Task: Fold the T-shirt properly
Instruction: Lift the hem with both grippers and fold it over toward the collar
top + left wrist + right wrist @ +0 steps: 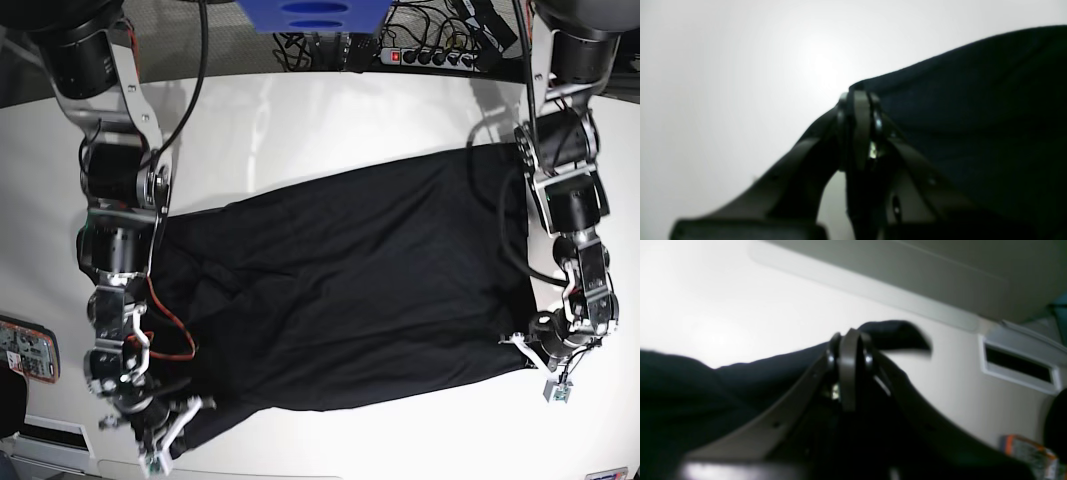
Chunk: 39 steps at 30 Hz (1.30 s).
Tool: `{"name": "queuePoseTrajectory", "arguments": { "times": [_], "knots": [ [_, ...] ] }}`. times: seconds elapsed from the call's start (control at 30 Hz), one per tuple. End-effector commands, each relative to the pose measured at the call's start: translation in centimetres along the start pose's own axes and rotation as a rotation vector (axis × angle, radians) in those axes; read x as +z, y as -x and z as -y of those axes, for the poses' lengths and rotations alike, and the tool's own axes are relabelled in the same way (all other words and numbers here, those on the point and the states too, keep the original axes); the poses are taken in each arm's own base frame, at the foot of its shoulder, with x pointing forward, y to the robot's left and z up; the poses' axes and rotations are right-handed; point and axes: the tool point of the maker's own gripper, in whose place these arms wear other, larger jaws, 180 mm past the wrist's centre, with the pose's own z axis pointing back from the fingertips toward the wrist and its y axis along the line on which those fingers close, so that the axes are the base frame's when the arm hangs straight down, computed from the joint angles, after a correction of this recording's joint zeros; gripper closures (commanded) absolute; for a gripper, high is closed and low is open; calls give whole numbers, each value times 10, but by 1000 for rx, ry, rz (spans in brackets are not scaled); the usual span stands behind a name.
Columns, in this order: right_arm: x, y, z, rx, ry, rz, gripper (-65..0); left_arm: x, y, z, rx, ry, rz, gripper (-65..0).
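Black T-shirt (340, 280) lies spread (wrinkled) across the white surface (300, 130). Left gripper (528, 345) jaws clenched on its near right corner; right gripper (175, 415) jaws clenched on its near left corner.

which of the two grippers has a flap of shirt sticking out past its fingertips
The right gripper: a loose flap of the T-shirt pokes out beyond its shut tips. At the left gripper the cloth edge simply ends at the pinch.
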Motion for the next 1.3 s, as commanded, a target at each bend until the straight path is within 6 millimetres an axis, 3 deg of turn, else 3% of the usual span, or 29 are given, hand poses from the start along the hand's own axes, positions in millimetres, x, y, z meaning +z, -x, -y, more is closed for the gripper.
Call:
{"name": "queuePoseTrajectory", "arguments": {
  "times": [0.0, 0.07, 0.27, 0.37, 0.43, 0.53, 0.57, 0.7, 0.87, 0.93, 1.1, 1.27],
  "knots": [
    [5, -26, 14, 7, 30, 63, 0, 12, -25, -8, -26, -25, 75, 0],
    [5, -23, 14, 5, 31, 60, 0, 22, -24, -7, -56, -39, 64, 0],
    [6, 59, -7, -18, -5, -69, 0, 42, -15, 25, -116, -32, 59, 0],
    [8, 72, -11, -21, -11, -89, 0, 50, -10, 42, -131, -21, 72, 0],
    [10, 69, -11, -14, -6, -76, 0, 54, -7, 46, -129, -21, 75, 0],
    [19, 39, -5, 16, 18, -2, 0, 65, -2, 44, -94, -39, 94, 0],
    [22, 39, -5, 23, 22, 4, 0, 69, 0, 44, -87, -46, 101, 0],
    [29, 68, -14, 26, 14, -35, 0, 89, 7, 40, -95, -82, 110, 0],
    [35, 59, -11, 30, 26, -6, 0, 109, 19, 46, -130, -102, 108, 0],
    [40, 54, 0, 12, 53, 15, 0, 117, 25, 49, -146, -107, 110, 0],
    [51, 77, 9, -17, 82, -10, 0, 131, 41, 60, -154, -104, 103, 0],
    [55, 71, 10, -9, 89, 11, 0, 142, 54, 61, -113, -121, 99, 0]
  ]
}}
